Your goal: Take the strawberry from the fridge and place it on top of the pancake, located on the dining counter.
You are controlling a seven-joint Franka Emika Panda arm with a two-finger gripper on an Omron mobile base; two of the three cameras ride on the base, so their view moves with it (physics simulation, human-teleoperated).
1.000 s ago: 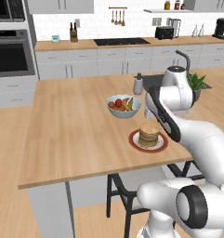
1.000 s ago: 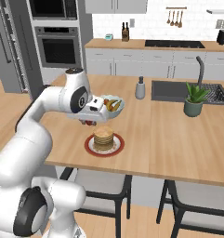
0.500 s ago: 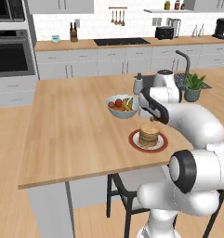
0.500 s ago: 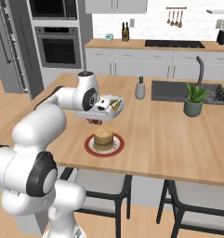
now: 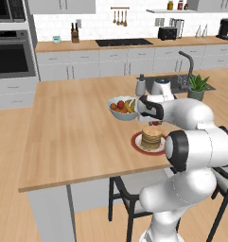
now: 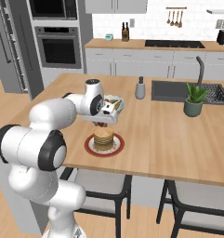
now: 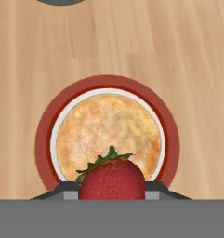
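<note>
The gripper hangs over the plate, its two dark tips pinching the strawberry from either side; green leaves point up toward the stack below. Looking down along the hand, the berry sits above the near edge of the pancake, a round golden disc, and whether it touches the top is not clear from here. The pancake rests on a red plate with a white inner ring.

From the left base camera, the gripper is just above the pancake stack, the white arm bent tightly in front of it. The red plate lies near the front edge of the dining counter. Just behind it, a fruit bowl holds bananas and red fruit. Farther back stands a small grey bottle, and a potted plant beside the sink.

From the right base camera, a spot of red shows under the hand, right over the pancake. The fridge stands well away at the far left, next to the wall oven. Dark stools tuck under the counter's front edge.
</note>
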